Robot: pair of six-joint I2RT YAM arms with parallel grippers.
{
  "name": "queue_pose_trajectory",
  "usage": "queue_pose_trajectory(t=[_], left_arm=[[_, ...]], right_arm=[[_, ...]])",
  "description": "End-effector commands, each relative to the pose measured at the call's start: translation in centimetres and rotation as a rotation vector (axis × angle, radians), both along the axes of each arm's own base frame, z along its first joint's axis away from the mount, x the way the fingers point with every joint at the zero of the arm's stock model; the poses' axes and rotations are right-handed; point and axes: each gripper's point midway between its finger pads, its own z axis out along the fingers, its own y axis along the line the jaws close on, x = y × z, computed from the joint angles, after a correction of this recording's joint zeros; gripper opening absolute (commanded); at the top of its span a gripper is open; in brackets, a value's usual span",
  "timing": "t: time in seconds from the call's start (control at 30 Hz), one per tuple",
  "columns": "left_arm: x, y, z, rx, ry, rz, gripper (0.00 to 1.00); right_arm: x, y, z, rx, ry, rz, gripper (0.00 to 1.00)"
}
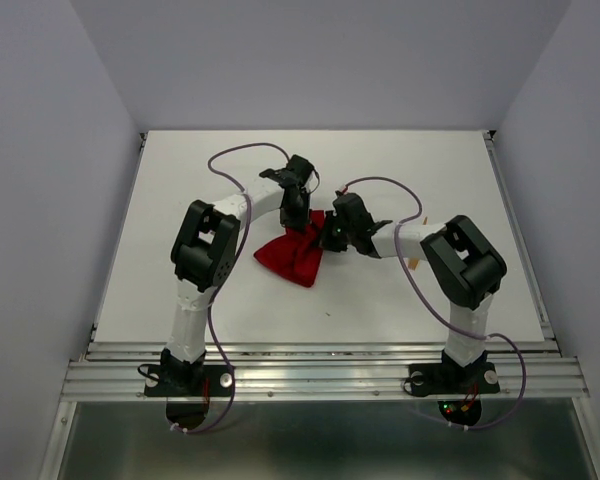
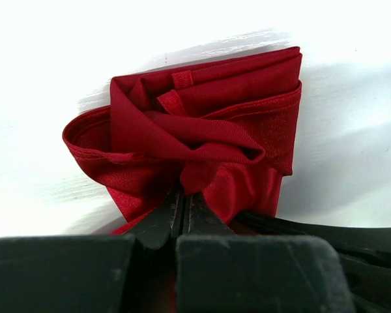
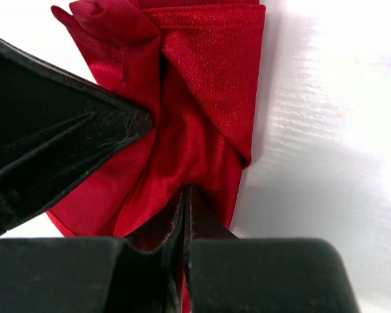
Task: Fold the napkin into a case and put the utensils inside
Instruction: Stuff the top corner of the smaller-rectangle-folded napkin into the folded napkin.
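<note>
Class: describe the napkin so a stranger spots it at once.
On the white table, find where the left gripper and right gripper meet. The napkin is the bunched red cloth both pinch, the only red thing there.

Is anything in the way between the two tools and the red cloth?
Nothing visible does. The left tool and the right tool are each shut directly on the napkin.

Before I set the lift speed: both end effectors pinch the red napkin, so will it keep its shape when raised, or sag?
Probably floppy: the napkin is bunched in soft creases at the left end effector, so unsupported parts should sag. Likely light: the right end effector holds it by a thin pinch. Its sheen hints folds may slip.
</note>
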Motion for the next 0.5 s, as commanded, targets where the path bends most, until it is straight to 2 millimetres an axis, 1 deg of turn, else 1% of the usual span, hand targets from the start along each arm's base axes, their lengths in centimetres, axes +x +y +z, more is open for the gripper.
queue_pose_trajectory(t=[0.0, 0.13, 0.17, 0.3, 0.4, 0.43, 0.47], left_arm=[[0.7, 0.1, 3.1, -0.031, -0.063, 0.002, 0.00], [0.7, -0.1, 4.0, -0.050, -0.068, 0.014, 0.00], [0.7, -0.1, 4.1, -0.053, -0.067, 0.018, 0.00], [0.8, -0.1, 4.9, -0.064, -0.063, 0.040, 0.00], [1.1, 0.3, 5.2, -0.063, -0.059, 0.069, 0.00], [1.4, 0.6, 5.3, -0.065, -0.061, 0.090, 0.00], [1.4, 0.6, 5.3, -0.066, -0.056, 0.097, 0.00]], right_arm=[[0.9, 2.1, 1.6, 0.031, -0.056, 0.041, 0.01], [1.3, 2.0, -0.1, -0.013, -0.016, 0.031, 0.01], [1.0, 2.3, -0.4, -0.019, -0.008, 0.034, 0.01], [0.9, 1.6, -2.0, -0.057, 0.031, 0.006, 0.01], [0.8, 1.1, -2.7, -0.081, 0.044, -0.012, 0.01], [0.3, 1.3, -2.8, -0.085, 0.050, -0.006, 0.01], [0.3, 1.3, -2.8, -0.086, 0.049, -0.007, 0.01]])
